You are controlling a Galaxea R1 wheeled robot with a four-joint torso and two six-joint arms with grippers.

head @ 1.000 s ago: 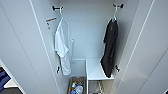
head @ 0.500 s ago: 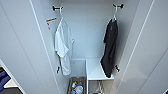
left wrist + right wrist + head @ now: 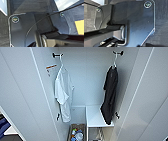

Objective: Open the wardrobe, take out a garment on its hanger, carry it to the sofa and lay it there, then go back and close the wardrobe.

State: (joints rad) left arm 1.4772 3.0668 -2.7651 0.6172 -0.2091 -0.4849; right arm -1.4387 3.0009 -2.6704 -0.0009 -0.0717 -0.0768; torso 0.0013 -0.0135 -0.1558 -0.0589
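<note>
The wardrobe (image 3: 85,84) stands open in front of me, its two white doors swung out to either side. On the right inside, the garment (image 3: 110,94), a limp black short-sleeved shirt, hangs on its pale hanger (image 3: 114,62). The hanger's hook sits on a black peg (image 3: 118,52) high on the right wall. The shirt's lower end droops over a white shelf box (image 3: 96,118). Both wrist views look down past my own dark plates at dark carpet (image 3: 3,31).
A white shirt (image 3: 63,94) hangs from a peg (image 3: 57,55) on the left wall. A basket (image 3: 77,134) of small items sits on the wardrobe floor. The left door (image 3: 22,92) and right door (image 3: 150,97) flank the opening. Something blue (image 3: 3,124) shows past the left door.
</note>
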